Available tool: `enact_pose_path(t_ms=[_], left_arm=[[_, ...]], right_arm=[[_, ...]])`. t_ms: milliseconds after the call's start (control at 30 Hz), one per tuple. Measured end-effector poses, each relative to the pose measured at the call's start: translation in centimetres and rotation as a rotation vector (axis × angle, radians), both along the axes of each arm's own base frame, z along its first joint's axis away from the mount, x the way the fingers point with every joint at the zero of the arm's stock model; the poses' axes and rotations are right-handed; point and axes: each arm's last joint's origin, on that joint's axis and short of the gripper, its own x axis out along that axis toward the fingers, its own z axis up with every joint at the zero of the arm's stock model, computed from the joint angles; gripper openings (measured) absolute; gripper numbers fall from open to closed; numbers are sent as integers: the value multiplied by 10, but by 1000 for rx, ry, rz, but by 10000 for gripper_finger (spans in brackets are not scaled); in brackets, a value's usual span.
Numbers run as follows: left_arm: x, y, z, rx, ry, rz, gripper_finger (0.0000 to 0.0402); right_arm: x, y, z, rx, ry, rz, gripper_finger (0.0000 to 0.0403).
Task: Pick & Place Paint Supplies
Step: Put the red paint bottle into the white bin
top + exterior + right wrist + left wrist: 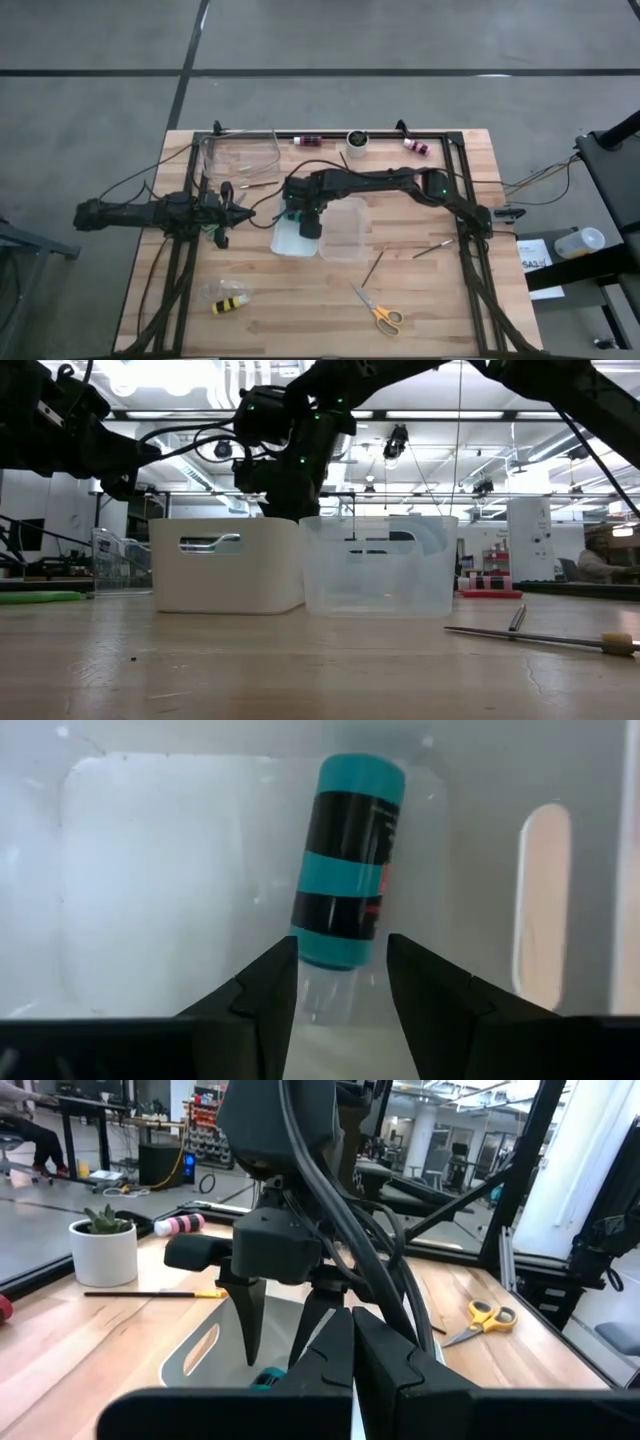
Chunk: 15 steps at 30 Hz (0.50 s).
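A teal-and-black paint bottle (350, 860) lies on its side on the floor of the white bin (284, 241). My right gripper (340, 960) hangs open over that bin, its fingers standing either side of the bottle's near end without touching it. The left wrist view shows the same gripper (272, 1355) pointing down into the bin, with a sliver of the teal bottle (268, 1377) below it. My left gripper (243, 207) waits shut, just left of the bin. A yellow-and-black bottle (230, 304), yellow-handled scissors (380, 314) and several brushes (372, 268) (432, 248) lie on the table.
A clear bin (345, 232) stands against the white bin's right side. Along the far edge are a red bottle (308, 141), a potted plant (357, 140), a purple bottle (415, 147) and a clear container (240, 155). A dark frame borders the table.
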Motion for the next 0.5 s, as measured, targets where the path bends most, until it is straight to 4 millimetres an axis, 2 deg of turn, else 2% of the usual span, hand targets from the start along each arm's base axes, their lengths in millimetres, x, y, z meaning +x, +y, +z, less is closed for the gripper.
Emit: enact_pose_path(t_ms=[233,500], left_arm=[[0,0,0,0,1,0,1],[0,0,0,0,1,-1,1]], right_arm=[[0,0,-2,-4,-1,10,155],[2,2,5,-11,-30,35,155]])
